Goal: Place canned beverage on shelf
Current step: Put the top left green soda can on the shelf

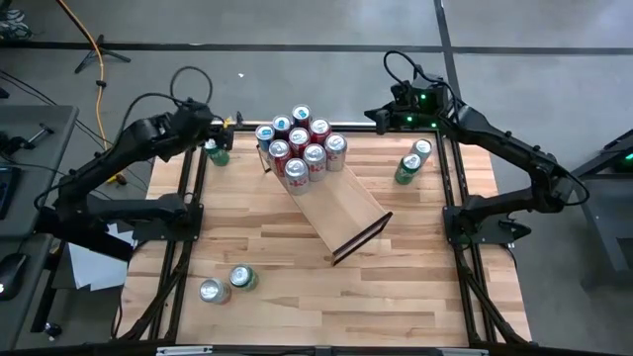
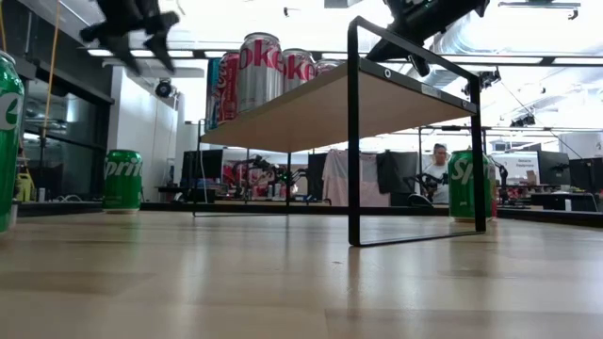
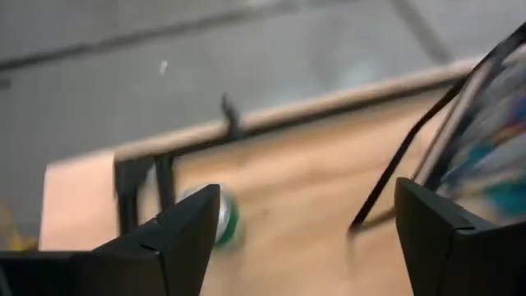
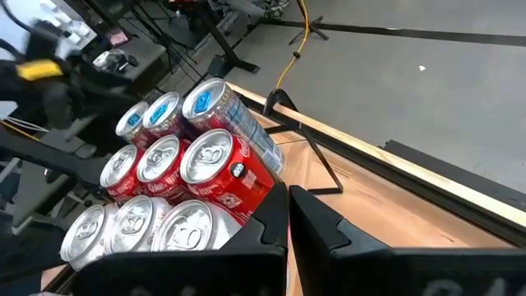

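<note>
So I'd call this well past halfway: the shelf (image 1: 341, 210) already carries a tight cluster of cans (image 1: 300, 146) at its far end, the rest of the plank bare. My left gripper (image 1: 224, 129) hangs spread and empty over a green Sprite can (image 1: 217, 153) at the table's far-left edge. Right gripper (image 1: 381, 116) is clenched on nothing beside the cluster. Four more cans (image 1: 412, 162) wait on the tabletop.

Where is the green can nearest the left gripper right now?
In the high view, the green can stands on the table's far-left corner, just below the left gripper and left of the shelf.
</note>
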